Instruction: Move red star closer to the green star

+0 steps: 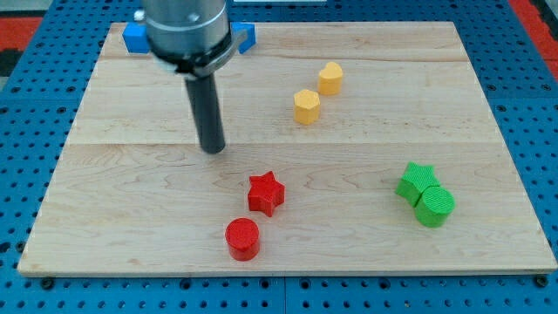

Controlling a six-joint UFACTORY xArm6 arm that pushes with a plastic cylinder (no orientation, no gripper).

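The red star lies on the wooden board, below the board's middle. The green star lies at the view's right, touching a green round block just below and right of it. My tip is the lower end of the dark rod, up and to the left of the red star, apart from it by a short gap. It touches no block.
A red cylinder stands just below and left of the red star. Two yellow blocks sit at the upper middle right. Blue blocks lie at the board's top edge behind the arm.
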